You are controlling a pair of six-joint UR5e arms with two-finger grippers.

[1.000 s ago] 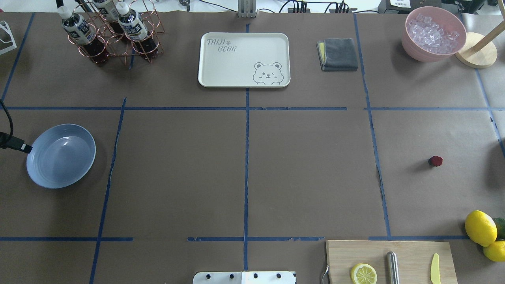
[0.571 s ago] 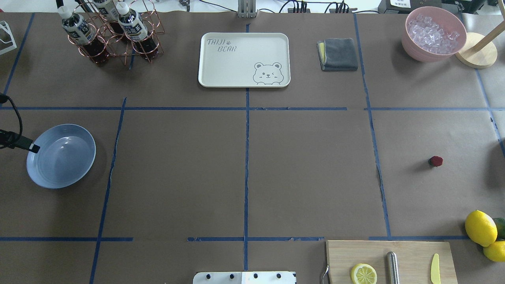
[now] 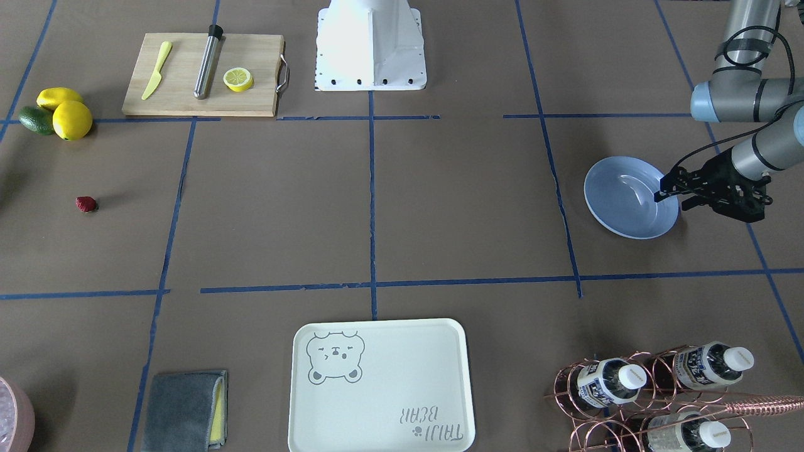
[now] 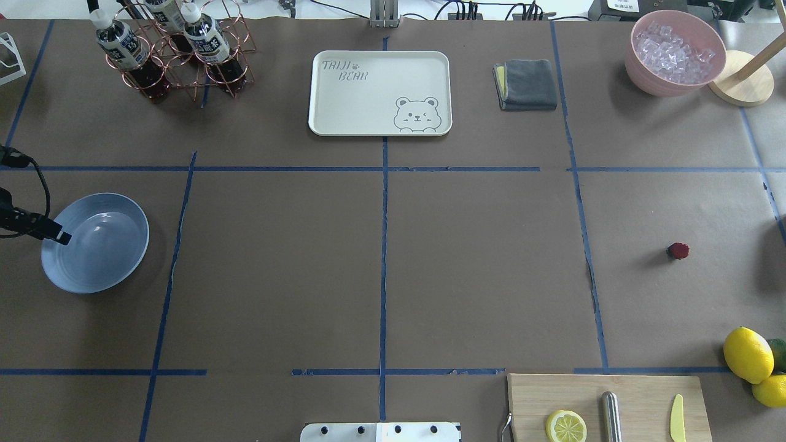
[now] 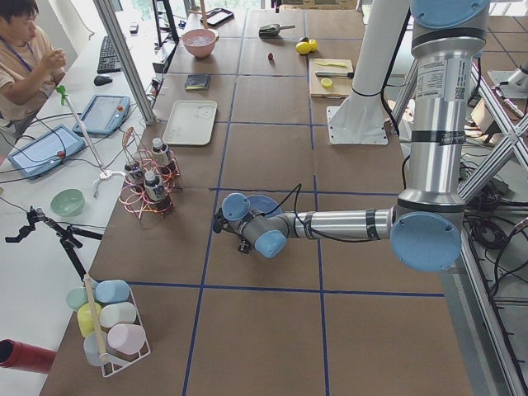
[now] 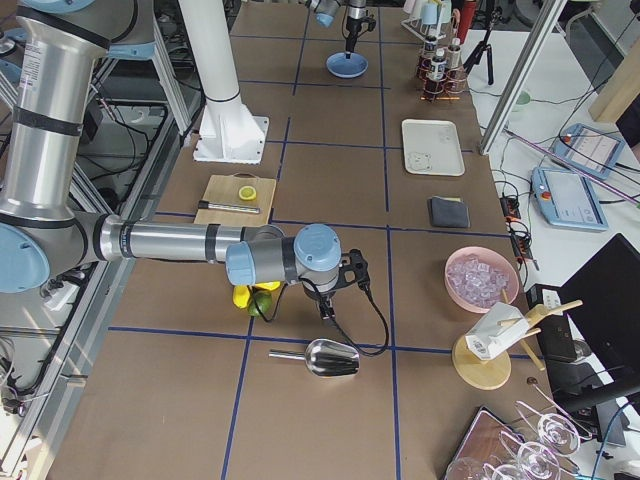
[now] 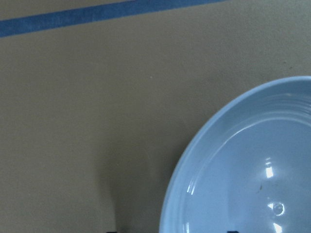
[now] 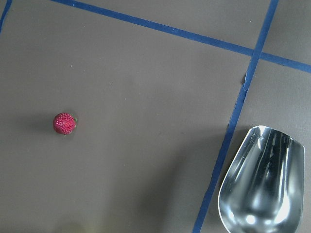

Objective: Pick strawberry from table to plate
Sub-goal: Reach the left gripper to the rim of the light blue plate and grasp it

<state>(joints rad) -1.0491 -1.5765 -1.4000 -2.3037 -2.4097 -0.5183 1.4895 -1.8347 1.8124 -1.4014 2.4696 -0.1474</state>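
**Left gripper slides in over the plate rim; strawberry not yet picked up**

Moving in from the table's edge, the left gripper now reaches further over the near rim of the plate than it did a second ago. Nothing else on the table has shifted.

The table is covered in brown paper and crossed by blue tape lines. It stretches wide between the two grippers.

The plate is light blue, round and shallow, and it is empty. It lies directly under the left gripper, and the gripper's black fingers hang over its outer edge. In the left wrist view, two dark fingertips just show at the bottom edge, set wide apart. From this the left gripper appears spread and holds nothing.

The right gripper appears in the side views, at the far end of the table from the plate. It points down, and I cannot tell whether its fingers are spread or pressed together. A metal scoop lies on the paper near it.

The strawberry is small and dark red, and it sits alone on the paper. It is well apart from the left gripper, on the opposite side of the table. It is near the right gripper, showing left of centre in the right wrist view.

As a judgement, the task is at its very start. The berry has still to be reached, gripped, carried across the table and set on the plate.
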